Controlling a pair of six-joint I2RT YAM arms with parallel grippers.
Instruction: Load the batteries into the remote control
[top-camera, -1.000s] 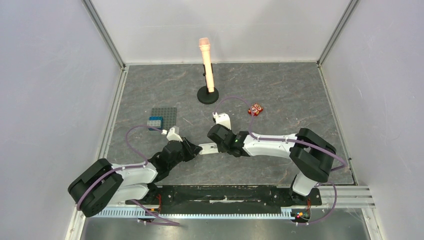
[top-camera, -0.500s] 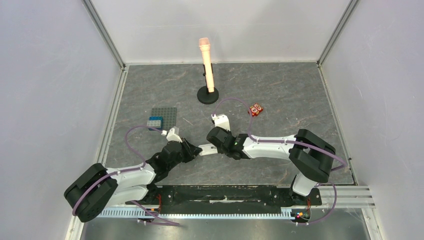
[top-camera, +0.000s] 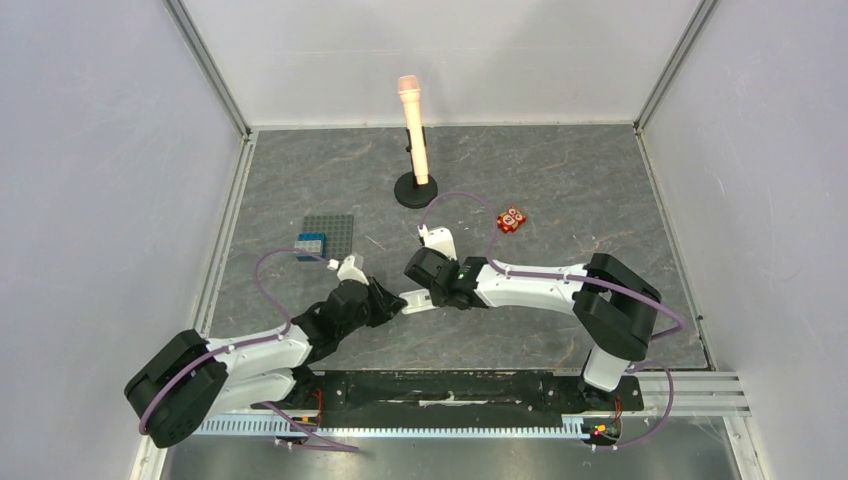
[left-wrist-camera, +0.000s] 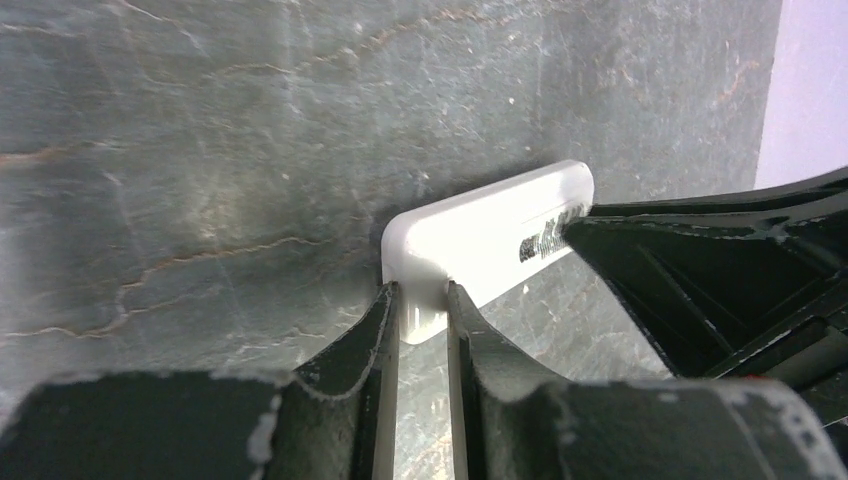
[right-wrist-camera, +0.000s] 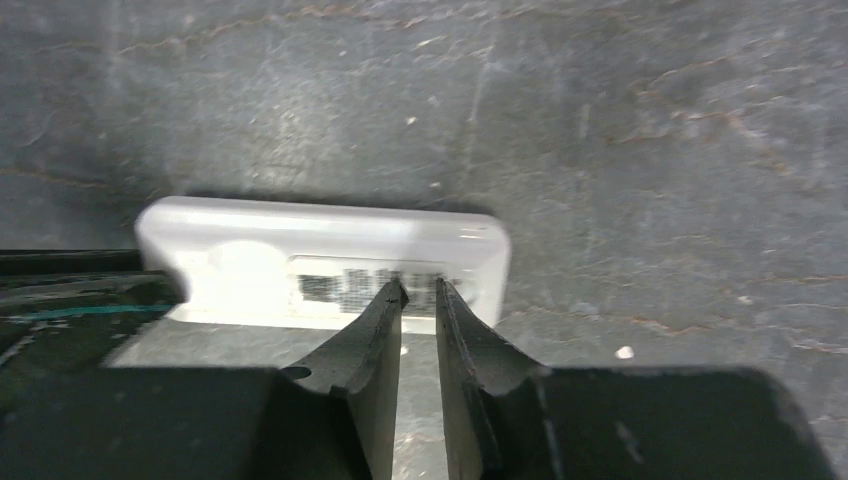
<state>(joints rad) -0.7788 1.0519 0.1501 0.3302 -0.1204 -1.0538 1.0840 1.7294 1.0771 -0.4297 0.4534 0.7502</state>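
Note:
The white remote control (top-camera: 414, 299) is in mid-table between my two grippers, its labelled back facing up, and casts a shadow on the floor. My left gripper (top-camera: 393, 303) is shut on its left end; in the left wrist view the fingers (left-wrist-camera: 422, 300) clamp the remote's (left-wrist-camera: 480, 235) corner. My right gripper (top-camera: 431, 291) is slightly open, with only a narrow slit between the fingers. In the right wrist view its tips (right-wrist-camera: 420, 290) rest on the printed label on the remote's (right-wrist-camera: 250, 262) back. No blue batteries are in view.
A grey studded plate (top-camera: 334, 229) with a blue brick (top-camera: 310, 243) lies to the back left. A small red block (top-camera: 511, 220) lies to the back right. A peach post (top-camera: 413, 120) stands on a black base (top-camera: 415, 192) at the back. Walls enclose the table.
My right gripper has shifted a little to the left along the remote. The left gripper keeps its hold, and the remote has barely moved.

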